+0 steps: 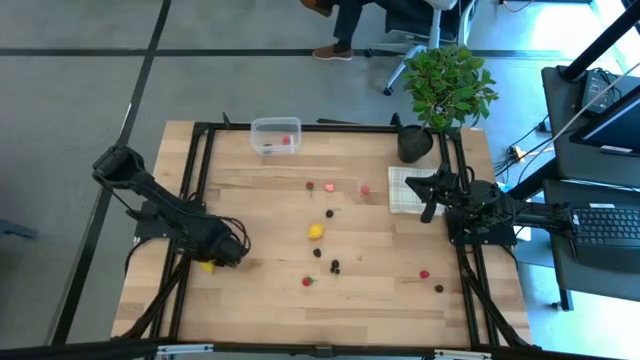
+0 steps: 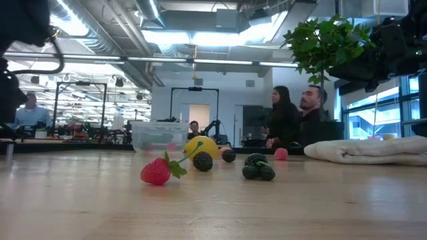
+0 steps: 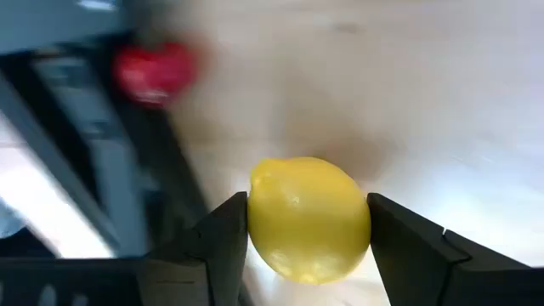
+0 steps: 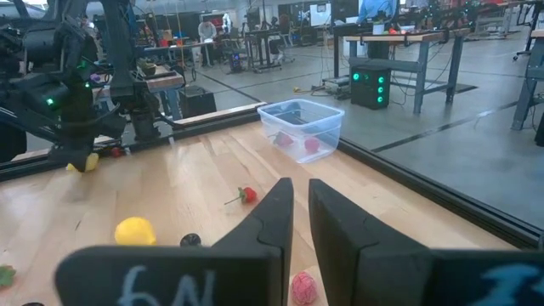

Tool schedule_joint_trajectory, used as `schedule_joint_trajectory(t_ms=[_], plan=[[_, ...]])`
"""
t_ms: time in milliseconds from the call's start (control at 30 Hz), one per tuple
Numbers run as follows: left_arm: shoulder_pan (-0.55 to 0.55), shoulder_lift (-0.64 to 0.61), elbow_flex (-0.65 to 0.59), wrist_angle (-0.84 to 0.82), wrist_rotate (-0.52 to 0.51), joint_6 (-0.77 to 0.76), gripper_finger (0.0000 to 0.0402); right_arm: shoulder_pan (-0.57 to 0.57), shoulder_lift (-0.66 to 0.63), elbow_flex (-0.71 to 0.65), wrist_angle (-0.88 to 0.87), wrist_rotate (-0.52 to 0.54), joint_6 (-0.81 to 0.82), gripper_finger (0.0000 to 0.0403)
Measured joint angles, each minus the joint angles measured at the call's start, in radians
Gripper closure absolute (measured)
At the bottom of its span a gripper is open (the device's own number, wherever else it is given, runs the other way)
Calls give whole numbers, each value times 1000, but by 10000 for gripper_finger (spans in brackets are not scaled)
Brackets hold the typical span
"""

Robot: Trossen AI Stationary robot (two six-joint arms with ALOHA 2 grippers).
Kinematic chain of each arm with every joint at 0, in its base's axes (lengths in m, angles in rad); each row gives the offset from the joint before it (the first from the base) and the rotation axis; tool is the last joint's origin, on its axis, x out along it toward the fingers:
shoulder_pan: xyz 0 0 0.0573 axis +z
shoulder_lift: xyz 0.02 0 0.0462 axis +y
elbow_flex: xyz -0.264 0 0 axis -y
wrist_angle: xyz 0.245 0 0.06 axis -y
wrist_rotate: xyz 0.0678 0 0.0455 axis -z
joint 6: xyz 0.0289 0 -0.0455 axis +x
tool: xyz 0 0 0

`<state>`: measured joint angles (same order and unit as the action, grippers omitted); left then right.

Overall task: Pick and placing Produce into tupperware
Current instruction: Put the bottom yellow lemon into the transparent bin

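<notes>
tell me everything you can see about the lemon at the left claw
The lemon is a small, smooth, bright yellow toy with a stubby nub at one end, plastic by its look. It sits between the left claw's two dark fingers, which press its sides, low over the wooden table near its left edge.

Pale planked wood, matt and lightly grained, makes up the surface, framed by black metal rails. Beside the rail, a smooth, glossy plastic lemon sits between matt black plastic fingers. At the surface's far edge, the tupperware is clear, shiny plastic. Near the plant pot, soft white cloth lies wrinkled.
</notes>
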<state>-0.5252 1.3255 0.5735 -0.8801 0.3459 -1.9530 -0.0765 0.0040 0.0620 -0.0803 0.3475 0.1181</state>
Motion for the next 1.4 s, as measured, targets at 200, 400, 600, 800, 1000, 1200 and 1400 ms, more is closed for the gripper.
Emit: schedule_joint_trajectory(t_ms=[200,400,600,800,1000,1200,1400], plan=[[86,-56,0,186,-40,134,192,0,0,0,5,0,0,358],[227,-105,0,461,-237,381,197,0,0,0,29,0,-21,358],[432,-117,0,729,-333,753,193,0,0,0,53,0,-27,358],[666,-116,0,998,-341,1117,196,0,0,0,63,0,-44,358],[880,-108,79,1007,-367,1379,196,0,0,0,63,0,-44,358],[1023,-74,254,758,-462,1523,197,0,0,0,63,0,-37,358],[1093,52,421,550,-526,1613,196,0,0,0,69,0,-39,358]])
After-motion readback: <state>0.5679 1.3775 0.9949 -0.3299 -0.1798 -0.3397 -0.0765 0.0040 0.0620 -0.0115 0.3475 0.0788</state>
